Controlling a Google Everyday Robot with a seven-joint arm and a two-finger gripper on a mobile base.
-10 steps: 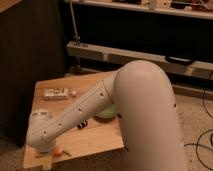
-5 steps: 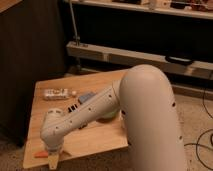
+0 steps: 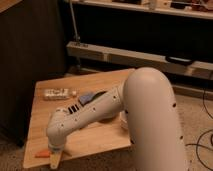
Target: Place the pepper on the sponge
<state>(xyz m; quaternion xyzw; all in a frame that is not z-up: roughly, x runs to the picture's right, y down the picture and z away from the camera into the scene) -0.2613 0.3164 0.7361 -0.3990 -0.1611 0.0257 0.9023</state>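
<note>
The orange pepper (image 3: 43, 153) lies on the wooden table (image 3: 107, 137) by its front left corner. My gripper (image 3: 55, 156) is low over that corner, right beside the pepper on its right and touching or nearly touching it. The blue-grey sponge (image 3: 87, 97) lies flat farther back near the table's middle, partly hidden by my white arm (image 3: 95, 112). Sponge and pepper are well apart.
A clear plastic bottle (image 3: 58, 93) lies on its side at the table's back left, next to the sponge. My bulky arm covers the table's right half. A dark cabinet (image 3: 30, 45) stands at the left, and a low shelf (image 3: 135, 55) runs behind.
The gripper has come down and shifted right toward the front edge. The pepper shows on the gripper's left, nearer the corner.
</note>
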